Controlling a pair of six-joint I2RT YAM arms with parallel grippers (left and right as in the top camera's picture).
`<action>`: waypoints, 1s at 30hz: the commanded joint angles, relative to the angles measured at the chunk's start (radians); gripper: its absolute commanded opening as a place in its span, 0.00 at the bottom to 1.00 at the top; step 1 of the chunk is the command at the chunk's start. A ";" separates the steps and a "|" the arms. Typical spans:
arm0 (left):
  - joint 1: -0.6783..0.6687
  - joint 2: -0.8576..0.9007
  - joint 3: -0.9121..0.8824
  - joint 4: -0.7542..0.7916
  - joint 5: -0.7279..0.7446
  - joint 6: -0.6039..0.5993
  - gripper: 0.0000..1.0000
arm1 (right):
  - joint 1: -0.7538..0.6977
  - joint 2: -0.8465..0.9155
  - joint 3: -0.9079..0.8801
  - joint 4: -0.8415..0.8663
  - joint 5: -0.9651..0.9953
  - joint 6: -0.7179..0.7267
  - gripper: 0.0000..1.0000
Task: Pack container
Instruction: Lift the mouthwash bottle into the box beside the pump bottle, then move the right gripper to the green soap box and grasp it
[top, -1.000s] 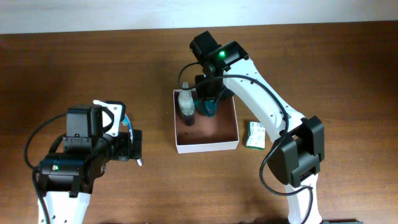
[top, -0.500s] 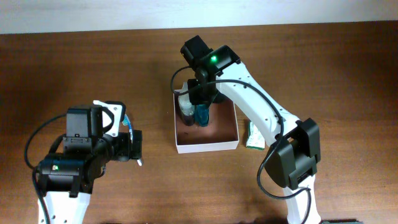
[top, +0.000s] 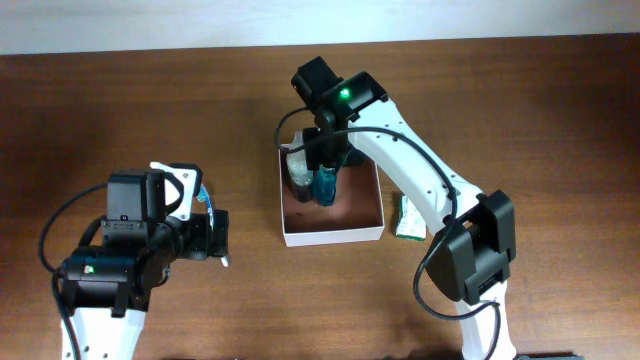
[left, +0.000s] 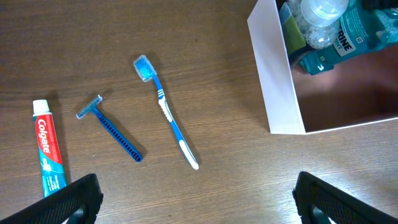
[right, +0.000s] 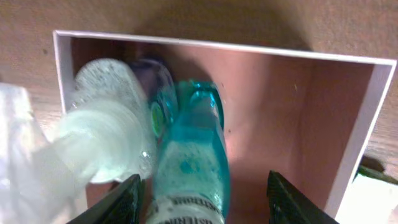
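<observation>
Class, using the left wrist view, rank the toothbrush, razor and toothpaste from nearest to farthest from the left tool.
From the left tool:
1. The toothbrush, just ahead, near centre.
2. The razor, further left.
3. The toothpaste, at the far left edge.

Teal, clear and blue toiletries on white card and dark brown wood.

Between the right gripper's (right: 204, 183) black jaws is a translucent teal bottle (right: 189, 155), with a clear, frosted bottle (right: 102, 140) by the left jaw. The container (right: 267, 106) is pinkish-brown inside with white walls. Ahead of the left gripper's (left: 196, 186) black jaws are a blue-and-white toothbrush (left: 166, 112), a blue razor (left: 112, 129) and a red, white and teal toothpaste tube (left: 48, 146).
</observation>
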 joint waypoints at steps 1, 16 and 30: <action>0.005 -0.003 0.024 -0.003 0.011 -0.006 0.99 | 0.003 -0.014 0.023 -0.022 0.021 -0.041 0.57; 0.005 -0.003 0.024 -0.004 0.011 -0.006 0.99 | -0.068 -0.309 0.172 -0.178 0.272 -0.089 0.72; 0.005 -0.003 0.024 -0.004 0.011 -0.006 0.99 | -0.360 -0.324 -0.195 -0.257 0.111 -0.065 0.90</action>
